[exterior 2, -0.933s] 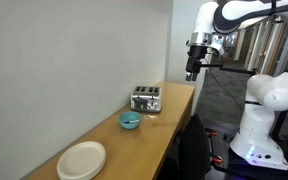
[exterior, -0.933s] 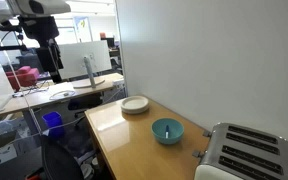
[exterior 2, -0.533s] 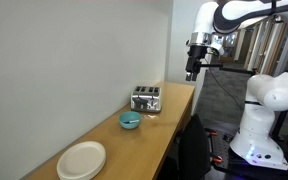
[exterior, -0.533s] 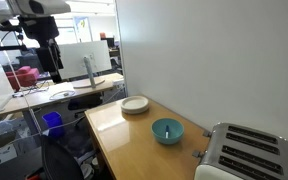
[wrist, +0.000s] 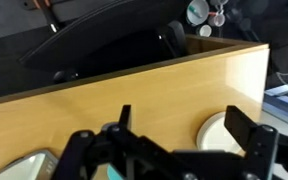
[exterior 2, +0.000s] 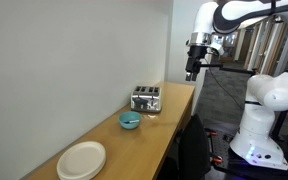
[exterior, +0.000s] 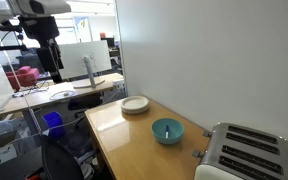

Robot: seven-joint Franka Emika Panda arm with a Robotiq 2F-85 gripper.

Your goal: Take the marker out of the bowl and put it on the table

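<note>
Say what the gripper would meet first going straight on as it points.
Likely the bare table: in the wrist view the open gripper points down at wood from high up, so depth is unclear.

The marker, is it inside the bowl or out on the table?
Inside the bowl. In an exterior view the pale marker shows within the teal rim, not on the table.

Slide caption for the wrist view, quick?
Open gripper poised above the tan table, white plates peeking past one finger.
</note>
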